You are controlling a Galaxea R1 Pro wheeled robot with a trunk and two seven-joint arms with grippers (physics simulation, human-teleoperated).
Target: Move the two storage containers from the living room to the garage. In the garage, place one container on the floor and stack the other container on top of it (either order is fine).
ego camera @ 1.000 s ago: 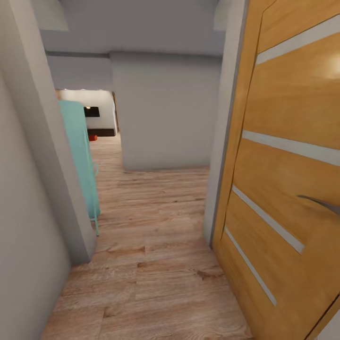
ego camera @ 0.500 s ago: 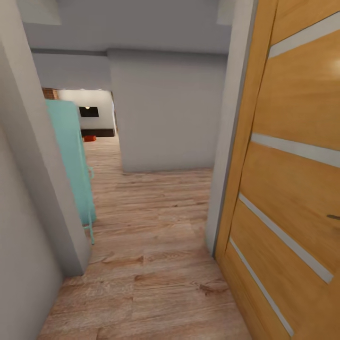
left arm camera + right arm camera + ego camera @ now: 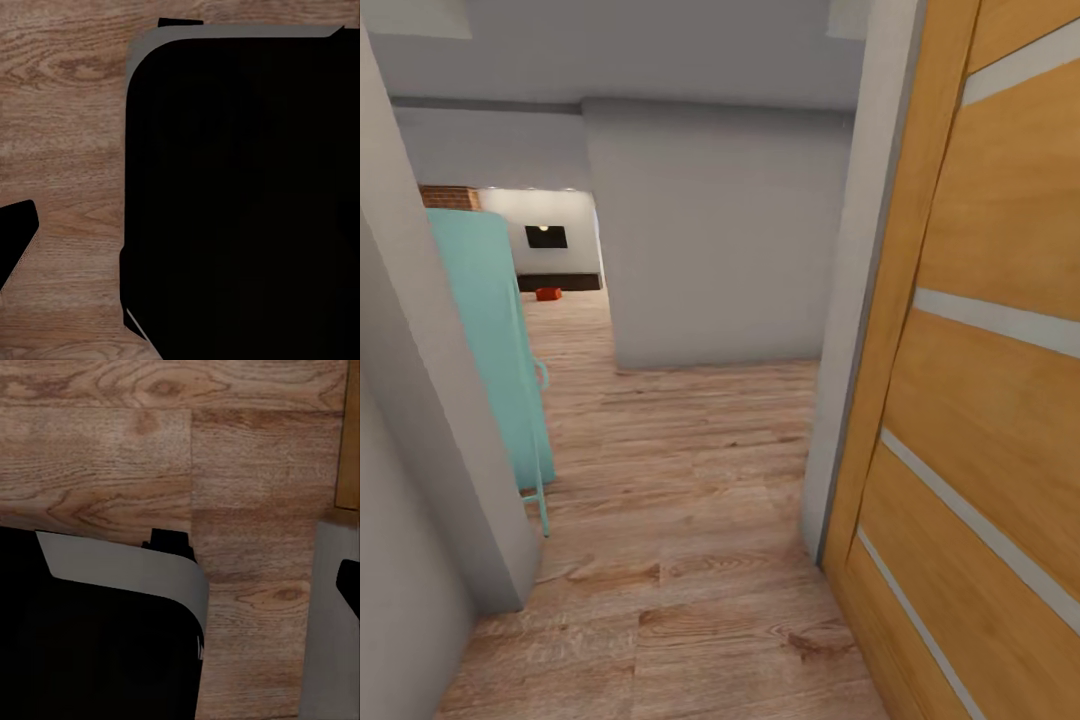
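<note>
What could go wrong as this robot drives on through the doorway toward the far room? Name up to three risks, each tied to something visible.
1. The wooden door stands close on the right; the base could scrape it.
2. The grey wall corner and the turquoise cabinet narrow the passage on the left, so a small steering slip may cause a bump.
3. The orange-red container shows small and far off on the wood-plank floor; judging its position from here is unreliable.

A light wood-plank floor point(image 3: 690, 520) runs between grey walls point(image 3: 710, 240), honey-wood door point(image 3: 980, 400) and teal cabinet point(image 3: 495, 350).
</note>
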